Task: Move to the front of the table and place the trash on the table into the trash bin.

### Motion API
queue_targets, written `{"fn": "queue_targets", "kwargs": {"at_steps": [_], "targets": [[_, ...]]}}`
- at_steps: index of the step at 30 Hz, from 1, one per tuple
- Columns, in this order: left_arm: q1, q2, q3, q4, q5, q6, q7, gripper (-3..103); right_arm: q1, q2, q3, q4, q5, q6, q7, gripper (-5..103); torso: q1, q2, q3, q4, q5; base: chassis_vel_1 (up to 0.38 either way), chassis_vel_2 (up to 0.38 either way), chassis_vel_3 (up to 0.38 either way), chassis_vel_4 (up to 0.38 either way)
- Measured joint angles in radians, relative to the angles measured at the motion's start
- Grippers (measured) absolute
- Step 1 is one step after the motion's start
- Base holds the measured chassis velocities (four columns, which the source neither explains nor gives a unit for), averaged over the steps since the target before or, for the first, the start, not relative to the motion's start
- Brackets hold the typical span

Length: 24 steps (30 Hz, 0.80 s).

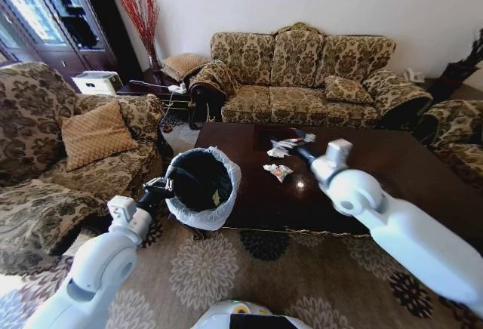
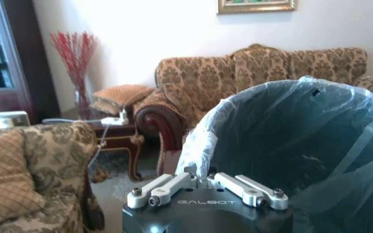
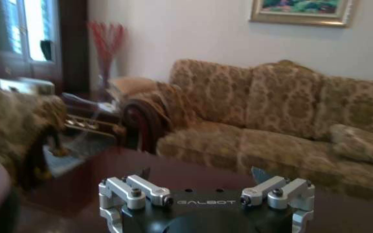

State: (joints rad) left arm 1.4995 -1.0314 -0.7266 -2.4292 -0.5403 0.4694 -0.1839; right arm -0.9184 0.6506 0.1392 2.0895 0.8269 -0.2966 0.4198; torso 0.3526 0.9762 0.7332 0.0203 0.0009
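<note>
The left claw (image 1: 161, 191) is clamped on the rim of the bin (image 1: 226, 193), holding it tilted at the surface's (image 1: 407, 170) left front corner, with its black mouth facing up and toward the robot. In the left wrist view the fingers (image 2: 173, 183) are drawn together on the bag-covered rim (image 2: 203, 145), and the lined bin (image 2: 316, 145) rises just beyond them.

The right claw (image 1: 304, 148) reaches out over the middle of the dark surface, right by the trash. In the right wrist view its fingers (image 3: 259, 174) stand wide apart with nothing between them, above the glossy top (image 3: 193, 170).

The trash lies on the surface in two small clusters: white scraps (image 1: 283, 146) near the far middle, just beside the right claw, and a crumpled wrapper (image 1: 278, 170) a little nearer the robot. Both are apart from the bin. A pale scrap (image 1: 216, 199) shows inside the bin against the black lining.

A sofa (image 1: 302, 72) stands behind the surface.
</note>
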Motion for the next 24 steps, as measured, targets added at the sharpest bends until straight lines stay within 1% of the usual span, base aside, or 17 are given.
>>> {"fn": "queue_targets", "kwargs": {"at_steps": [1,2,3,4,7,9,10,12,15,21,24], "targets": [[0.001,-0.003,-0.001,0.000,0.004,-0.002,0.000,1,-0.033,0.006,0.014,-0.008,-0.029,0.012,-0.003,100,0.000,0.000,0.000,0.0000,-0.0002,0.000,0.000,0.000,0.000],[0.005,-0.010,-0.003,0.000,0.011,-0.007,0.002,1,-0.131,0.032,0.061,-0.026,-0.104,0.042,-0.021,100,0.000,0.000,0.000,0.0000,-0.0006,0.000,0.000,0.000,0.000],[0.008,-0.014,-0.003,0.000,0.014,-0.009,0.002,1,-0.176,0.051,0.084,-0.030,-0.134,0.053,-0.029,100,0.000,0.000,0.000,-0.0001,-0.0005,0.000,0.000,0.000,0.000],[0.008,-0.014,-0.003,0.000,0.014,-0.009,0.002,1,-0.176,0.051,0.084,-0.030,-0.134,0.053,-0.029,100,0.000,0.000,0.000,-0.0001,-0.0005,0.000,0.000,0.000,0.000],[0.015,-0.022,-0.005,-0.004,0.024,-0.016,0.003,1,-0.281,0.123,0.135,-0.031,-0.201,0.074,-0.032,100,0.000,0.000,0.000,0.0000,-0.0006,0.000,0.000,0.000,0.000],[0.019,-0.022,-0.005,-0.006,0.027,-0.019,0.003,1,-0.313,0.155,0.151,-0.032,-0.216,0.077,-0.032,100,0.000,0.000,0.000,0.0001,-0.0006,0.000,0.000,0.000,0.000],[0.019,-0.022,-0.005,-0.006,0.027,-0.019,0.003,1,-0.313,0.155,0.151,-0.032,-0.216,0.077,-0.032,100,0.000,0.000,0.000,0.0001,-0.0006,0.000,0.000,0.000,0.000],[0.023,-0.022,-0.005,-0.009,0.028,-0.021,0.004,1,-0.339,0.188,0.160,-0.041,-0.232,0.082,-0.032,100,0.000,0.000,0.000,0.0001,-0.0009,-0.029,0.058,0.046,-0.061],[0.026,-0.021,-0.005,-0.011,0.030,-0.023,0.004,1,-0.347,0.204,0.161,-0.047,-0.240,0.084,-0.032,100,0.000,0.000,0.000,0.0001,-0.0008,-0.063,0.083,0.080,-0.097],[0.032,-0.012,-0.004,-0.015,0.031,-0.026,0.005,1,-0.349,0.237,0.154,-0.072,-0.252,0.091,-0.032,100,0.000,0.000,0.000,0.0002,-0.0010,-0.155,0.185,0.186,-0.181],[0.036,-0.011,-0.005,-0.018,0.032,-0.027,0.005,1,-0.344,0.253,0.144,-0.089,-0.253,0.113,-0.031,100,0.000,0.000,0.000,0.0003,-0.0010,-0.218,0.256,0.251,-0.255]]}}
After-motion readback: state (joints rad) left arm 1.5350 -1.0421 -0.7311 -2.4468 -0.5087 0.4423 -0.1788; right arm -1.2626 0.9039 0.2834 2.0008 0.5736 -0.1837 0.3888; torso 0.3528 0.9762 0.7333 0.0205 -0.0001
